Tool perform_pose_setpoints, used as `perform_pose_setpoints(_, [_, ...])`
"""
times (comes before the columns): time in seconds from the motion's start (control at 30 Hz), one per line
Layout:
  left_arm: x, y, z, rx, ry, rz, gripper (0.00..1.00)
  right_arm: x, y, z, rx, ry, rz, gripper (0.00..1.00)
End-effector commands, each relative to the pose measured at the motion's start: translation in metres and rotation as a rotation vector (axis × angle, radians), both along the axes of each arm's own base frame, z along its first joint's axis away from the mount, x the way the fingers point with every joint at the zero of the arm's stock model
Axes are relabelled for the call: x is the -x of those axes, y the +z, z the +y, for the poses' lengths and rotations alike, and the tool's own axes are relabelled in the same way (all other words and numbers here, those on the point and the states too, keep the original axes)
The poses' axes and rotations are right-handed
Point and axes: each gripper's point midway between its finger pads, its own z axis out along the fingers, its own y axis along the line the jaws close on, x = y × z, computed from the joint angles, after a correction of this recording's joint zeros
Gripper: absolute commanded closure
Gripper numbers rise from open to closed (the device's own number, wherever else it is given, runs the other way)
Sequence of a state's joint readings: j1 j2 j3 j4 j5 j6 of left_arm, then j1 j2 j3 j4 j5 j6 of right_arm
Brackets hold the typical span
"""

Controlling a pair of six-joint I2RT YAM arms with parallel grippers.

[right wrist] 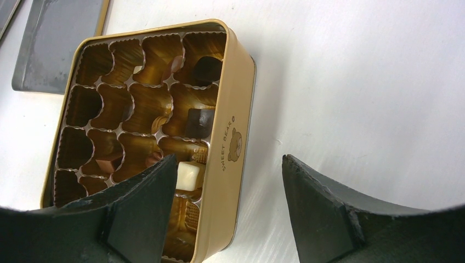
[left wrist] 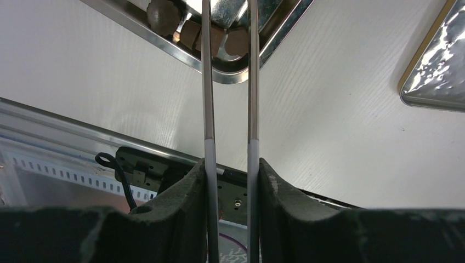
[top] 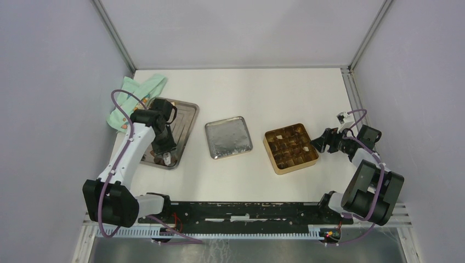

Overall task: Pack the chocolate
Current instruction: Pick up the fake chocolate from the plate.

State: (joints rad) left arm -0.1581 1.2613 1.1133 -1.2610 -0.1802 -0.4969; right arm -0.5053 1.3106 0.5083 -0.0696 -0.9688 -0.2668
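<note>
Brown chocolate chunks lie in a corner of the steel tray, and more sit in the gold tin. The left gripper is clamped on the long tweezers, which reach over the tray. The right gripper gapes wide by the tin, holding nothing.

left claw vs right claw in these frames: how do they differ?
Left claw is shut on the tweezers; right claw is open, holding nothing. Left claw is at the steel tray, tweezers reaching over the chocolate; right claw straddles the wall of the gold tin. Both are the same dark padded type.
</note>
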Motion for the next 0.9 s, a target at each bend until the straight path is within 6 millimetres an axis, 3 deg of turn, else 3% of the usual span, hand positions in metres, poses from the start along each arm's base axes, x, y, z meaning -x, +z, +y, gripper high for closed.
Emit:
perform_pose_setpoints(0.0, [-0.005, 0.015, -0.001, 0.014, -0.010, -0.057, 0.98, -0.007, 0.010, -0.003, 0.009, 0.018, -0.043, 0.24])
perform_pose_setpoints(0.17, [0.000, 0.010, 0.005, -0.014, -0.015, -0.028, 0.97, -0.008, 0.010, -0.003, 0.009, 0.018, -0.042, 0.24])
perform_pose_setpoints(0.43, [0.005, 0.006, 0.007, -0.029, -0.024, 0.004, 0.72, -0.008, 0.010, -0.003, 0.010, 0.018, -0.043, 0.24])
perform_pose_setpoints(0.73, [0.011, 0.006, 0.011, -0.046, -0.021, 0.008, 0.54, -0.007, 0.009, -0.003, 0.005, 0.020, -0.041, 0.24])
perform_pose_setpoints(0.87, [0.009, 0.007, 0.012, -0.053, -0.019, 0.008, 0.52, -0.007, 0.009, -0.003, 0.004, 0.021, -0.041, 0.24])
